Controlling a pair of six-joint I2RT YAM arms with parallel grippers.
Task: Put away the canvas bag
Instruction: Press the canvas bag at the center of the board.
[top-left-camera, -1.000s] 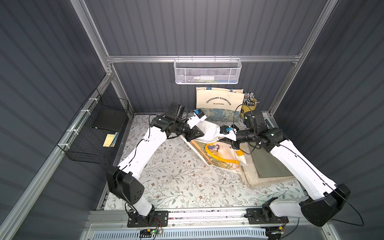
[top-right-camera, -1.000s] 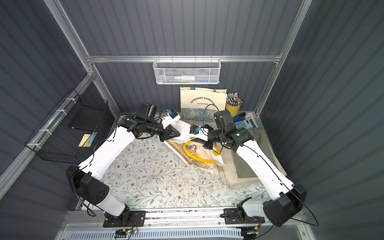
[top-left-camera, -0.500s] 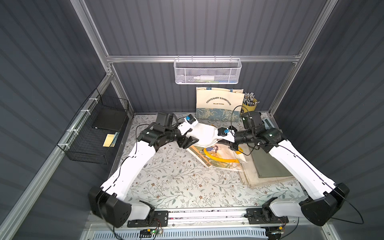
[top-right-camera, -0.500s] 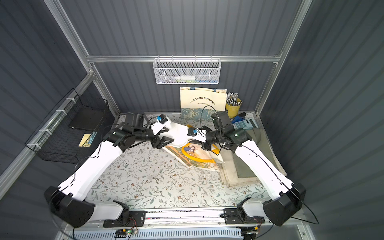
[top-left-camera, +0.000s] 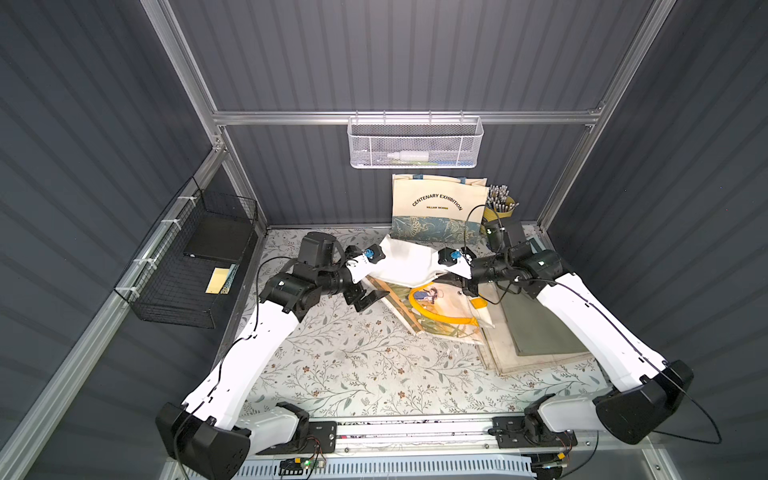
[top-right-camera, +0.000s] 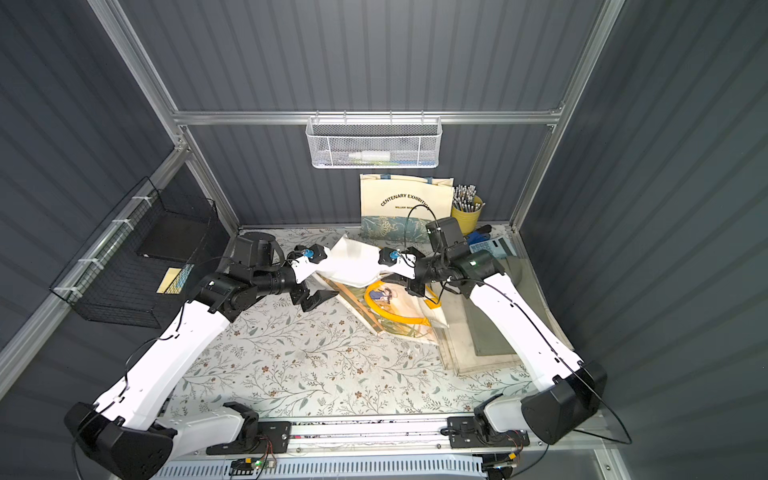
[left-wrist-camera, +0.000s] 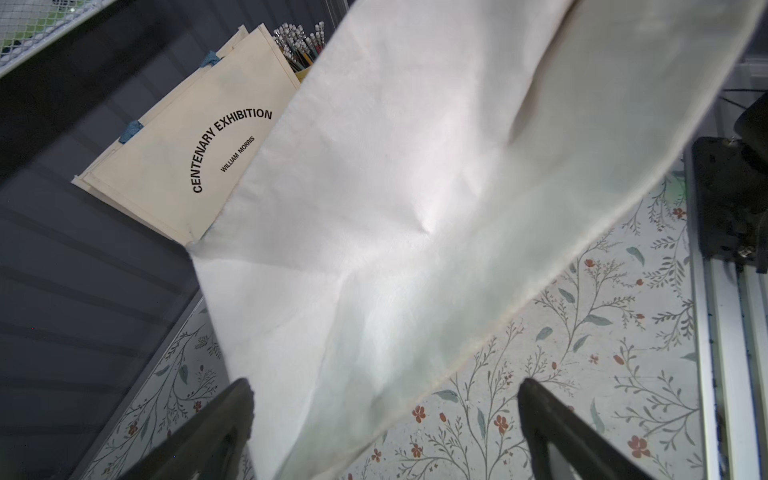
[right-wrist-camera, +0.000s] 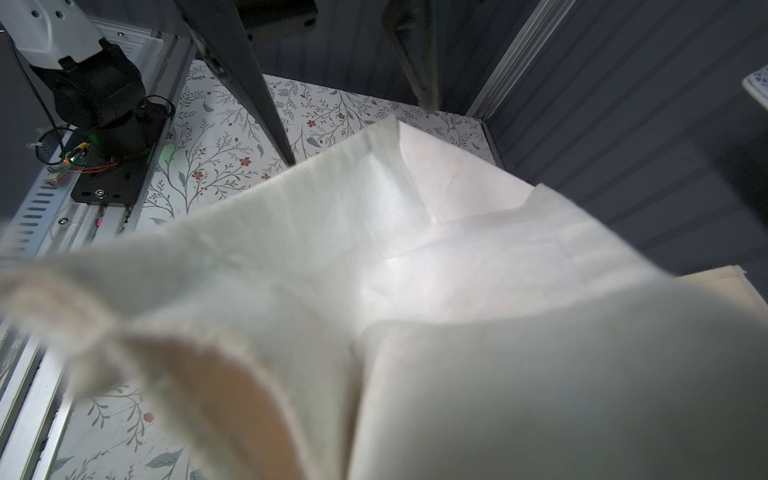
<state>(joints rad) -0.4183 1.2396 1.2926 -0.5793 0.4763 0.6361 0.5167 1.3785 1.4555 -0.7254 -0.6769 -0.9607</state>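
In both top views the white canvas bag (top-left-camera: 409, 262) hangs clear of the floral tabletop (top-left-camera: 353, 357), in front of the upright CENTENARY EXHIBITION tote (top-left-camera: 438, 208), one end pinched in the right gripper (top-left-camera: 459, 279). The left wrist view shows the left gripper (left-wrist-camera: 384, 384) with fingers (left-wrist-camera: 226, 424) spread wide, cloth lying loose between them. The right wrist view is filled by cloth, hiding that gripper's fingers.

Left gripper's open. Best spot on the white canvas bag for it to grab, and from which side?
Probably the seamed edge of the white canvas bag, which sits between the fingers of the open left gripper: thin and flat. Come straight forward from the left arm's side; the right gripper pins the far end.
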